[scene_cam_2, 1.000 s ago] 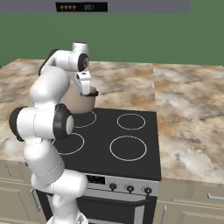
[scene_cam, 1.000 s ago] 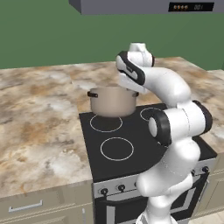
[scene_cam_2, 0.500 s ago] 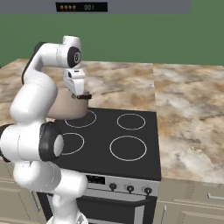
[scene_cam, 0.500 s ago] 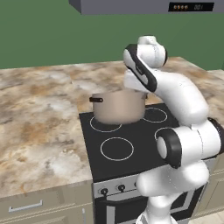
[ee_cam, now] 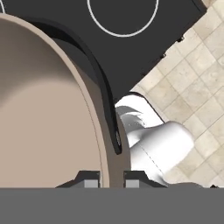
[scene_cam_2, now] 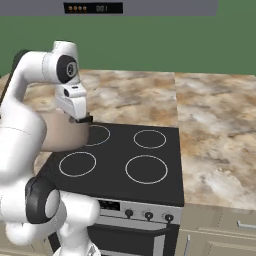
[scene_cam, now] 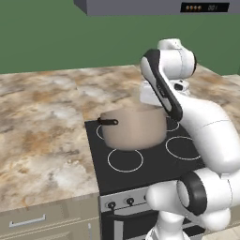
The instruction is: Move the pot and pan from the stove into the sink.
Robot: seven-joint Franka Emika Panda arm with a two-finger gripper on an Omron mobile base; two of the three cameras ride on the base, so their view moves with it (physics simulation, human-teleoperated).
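Pot (scene_cam: pixel 134 130) is the thing we're watching, a wide brownish-grey stockpot up above the black stove (scene_cam: pixel 150 164), its base clear of the glass over the burner rings on the left side of the cooktop. Going left to right in the left base view, we see marbled counter (scene_cam: pixel 42 140), then the pot's small dark handle (scene_cam: pixel 108 122) jutting toward that counter, then the pot wall, then our white arm coming over the far rim. In the right base view the pot (scene_cam_2: pixel 62 132) sits partly behind the arm, and our gripper (scene_cam_2: pixel 80 120) comes down onto its near rim, with 3 white burner rings on the glass to its right and more marbled counter beyond. From the hand view we've got the beige inside of the pot (ee_cam: pixel 43 127) on the left, the curved rim running down between our 2 fingertips (ee_cam: pixel 132 179), and our jaws are pinched together on that rim wall. Right of the rim, the stove's black top (ee_cam: pixel 144 52) falls away and we see tiled floor (ee_cam: pixel 197 87) below.
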